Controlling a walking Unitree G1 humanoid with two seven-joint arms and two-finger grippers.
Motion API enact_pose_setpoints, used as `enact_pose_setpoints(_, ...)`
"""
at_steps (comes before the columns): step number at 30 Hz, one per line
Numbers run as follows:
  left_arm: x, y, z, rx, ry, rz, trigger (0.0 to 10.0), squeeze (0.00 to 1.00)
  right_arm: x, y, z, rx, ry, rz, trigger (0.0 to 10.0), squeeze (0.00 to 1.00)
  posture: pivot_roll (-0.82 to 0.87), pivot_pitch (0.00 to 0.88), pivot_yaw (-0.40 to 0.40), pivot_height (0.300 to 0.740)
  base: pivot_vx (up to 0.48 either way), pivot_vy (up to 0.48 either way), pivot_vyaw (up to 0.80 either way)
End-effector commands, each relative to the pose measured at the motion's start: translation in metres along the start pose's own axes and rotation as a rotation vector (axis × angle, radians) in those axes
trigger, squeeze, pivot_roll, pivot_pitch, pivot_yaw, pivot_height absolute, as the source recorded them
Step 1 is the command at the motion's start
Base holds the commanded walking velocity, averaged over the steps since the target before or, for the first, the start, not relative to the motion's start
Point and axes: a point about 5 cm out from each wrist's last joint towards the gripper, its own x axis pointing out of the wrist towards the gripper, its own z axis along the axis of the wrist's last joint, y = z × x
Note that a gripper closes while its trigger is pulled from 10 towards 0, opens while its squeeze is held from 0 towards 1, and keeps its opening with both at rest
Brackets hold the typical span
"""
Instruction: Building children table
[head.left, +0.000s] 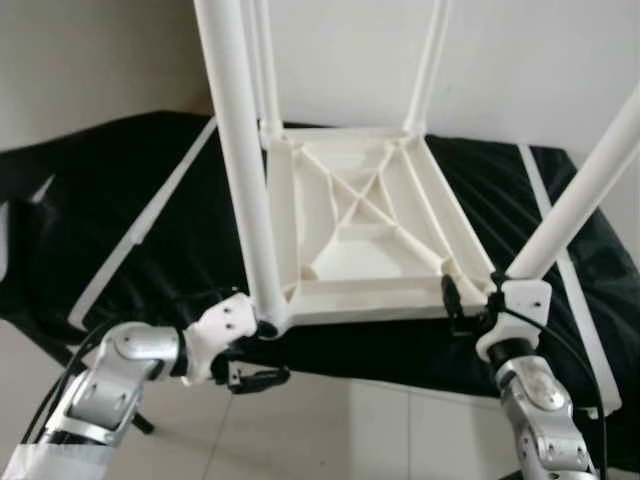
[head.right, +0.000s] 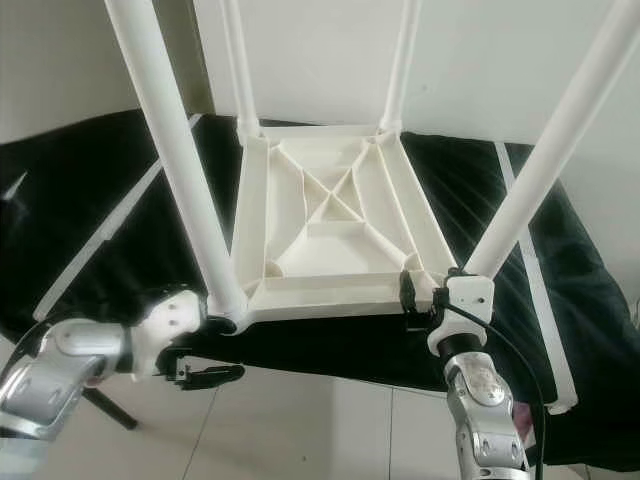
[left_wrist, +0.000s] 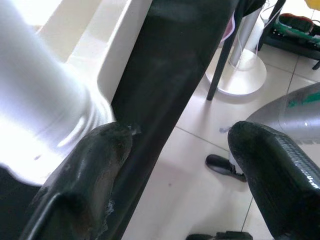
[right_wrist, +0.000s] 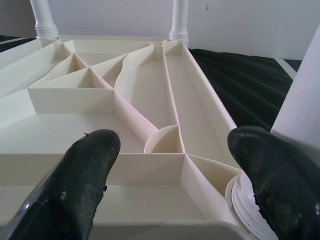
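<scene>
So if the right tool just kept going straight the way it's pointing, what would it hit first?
Most likely the near rim of the upturned white table top, which lies just ahead between the open right tool's fingers. The near right leg stands close beside that line, though depth is hard to judge.

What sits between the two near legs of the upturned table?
Only the table's ribbed underside and near rim lie between the near left leg and near right leg, seen in both eye views.
</scene>
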Motion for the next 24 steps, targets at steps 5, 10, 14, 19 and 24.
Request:
enact_pose_setpoints(5,-0.034,0.018,-0.002,-0.004,0.068,0.072,10.0,0.00,-0.001,-0.022,-0.002,-0.019,0.004,-0.100,10.0,0.00,0.01,0.034,0.007,0.740,0.000,0.000,0.00)
enact_pose_setpoints(10,-0.075,0.054,-0.015,-0.008,0.169,0.263,10.0,0.00,0.000,-0.015,-0.004,-0.014,0.009,-0.072,10.0,0.00,0.01,0.031,0.008,0.740,0.000,0.000,0.00)
enact_pose_setpoints(14,-0.074,0.082,0.003,0.048,0.061,0.455,10.0,0.00,-0.001,-0.007,-0.006,-0.003,0.015,-0.039,10.0,0.00,0.01,0.030,0.007,0.740,0.000,0.000,0.00)
enact_pose_setpoints(19,-0.059,0.097,0.016,0.079,-0.015,0.516,10.0,0.00,-0.006,-0.001,-0.010,0.012,0.029,-0.032,10.0,0.00,0.01,0.029,0.003,0.740,0.000,0.000,0.00)
enact_pose_setpoints(24,-0.036,0.109,0.034,0.067,-0.161,0.551,10.0,0.00,-0.013,0.007,-0.012,0.037,0.040,-0.038,10.0,0.00,0.00,0.027,0.003,0.740,0.000,0.000,0.00)
